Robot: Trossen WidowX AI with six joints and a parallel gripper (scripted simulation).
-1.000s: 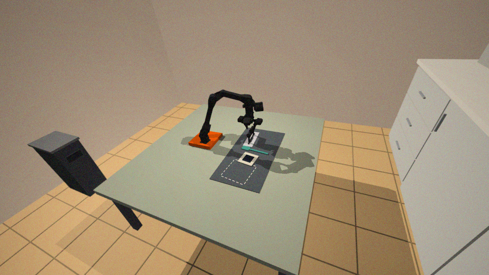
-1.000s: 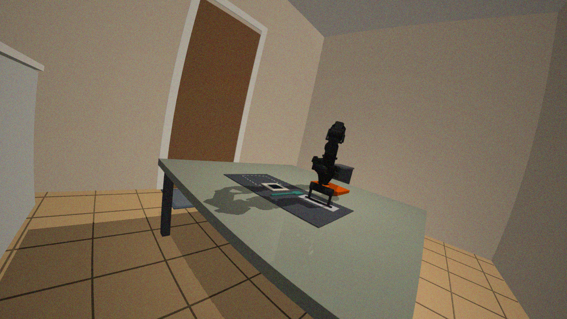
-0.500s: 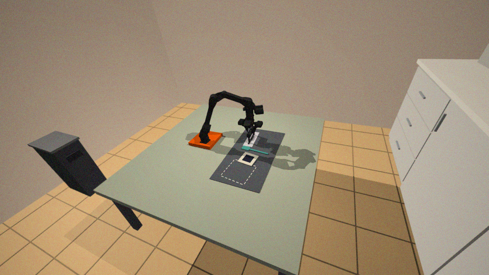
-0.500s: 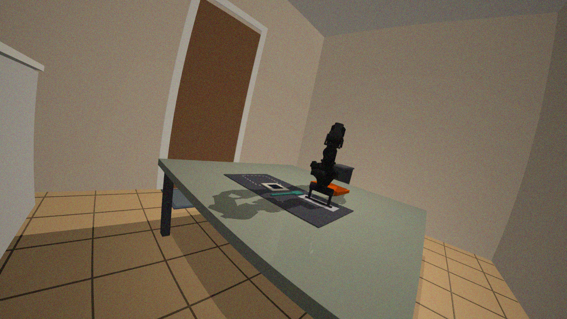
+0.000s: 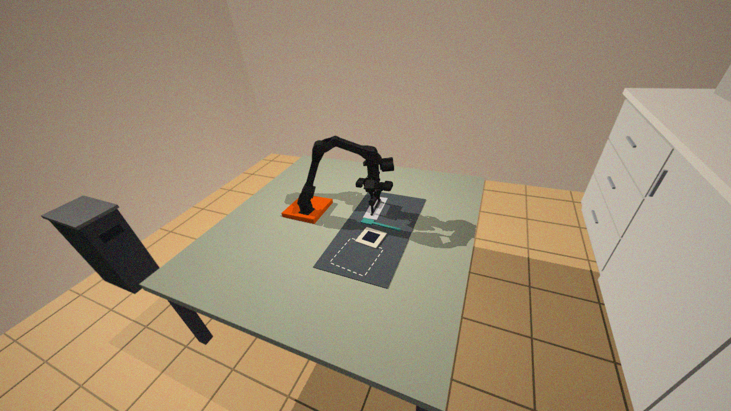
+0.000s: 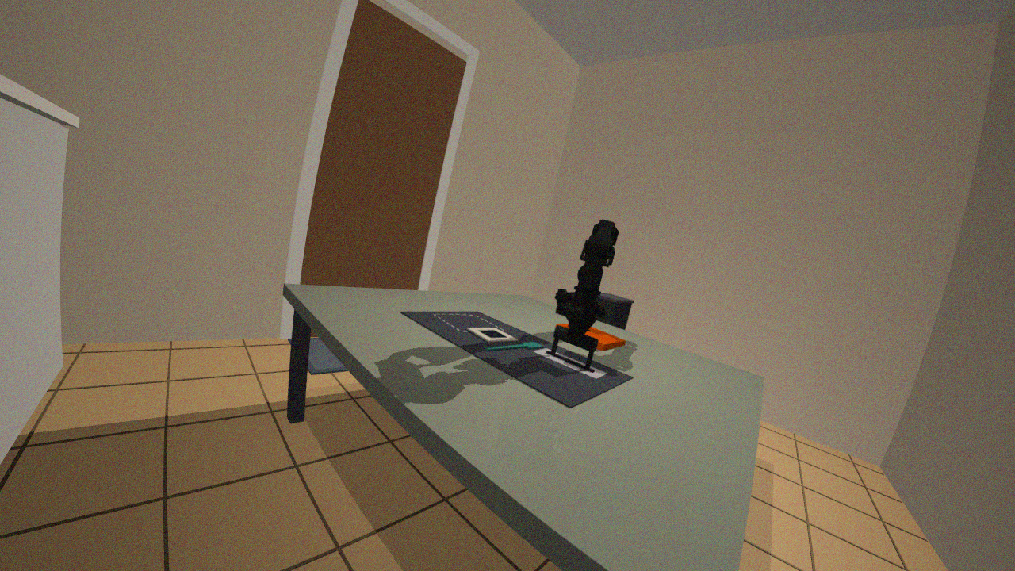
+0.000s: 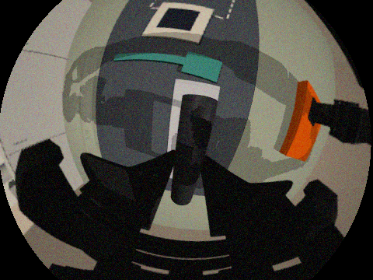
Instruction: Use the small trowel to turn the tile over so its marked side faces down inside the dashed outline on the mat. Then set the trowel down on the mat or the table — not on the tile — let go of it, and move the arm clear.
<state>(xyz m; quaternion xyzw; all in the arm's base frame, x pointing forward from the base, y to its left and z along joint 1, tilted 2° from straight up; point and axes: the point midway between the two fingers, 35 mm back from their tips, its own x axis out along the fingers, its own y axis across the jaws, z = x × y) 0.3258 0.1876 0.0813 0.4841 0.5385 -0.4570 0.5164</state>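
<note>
One tile (image 5: pixel 370 237) (image 6: pixel 491 333) (image 7: pixel 178 19) near the pincer (image 5: pixel 375 197) (image 6: pixel 576 333) (image 7: pixel 189 153), beyond a teal tool (image 5: pixel 367 221) (image 6: pixel 530 346) (image 7: pixel 202 67), the pincer tight on a dark bar (image 6: pixel 578 337) (image 7: pixel 194 130).

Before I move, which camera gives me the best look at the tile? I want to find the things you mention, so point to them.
The wrist view: the tile (image 5: pixel 370 237) (image 6: pixel 492 333) (image 7: pixel 177 19) looks largest there, whole, its dark mark facing up. The top view shows it whole but smaller; the exterior view shows it small and flattened by a low angle.

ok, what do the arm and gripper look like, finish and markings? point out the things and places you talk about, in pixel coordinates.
The arm (image 5: pixel 336 141) (image 6: pixel 591 273) is black, with chunky angular joints and slimmer links between. The gripper (image 5: pixel 372 213) (image 6: pixel 572 360) (image 7: pixel 189 155) is black too: two dark fingers, broad and angular seen from the wrist, thin from outside. I can't make out cables or markings.
</note>
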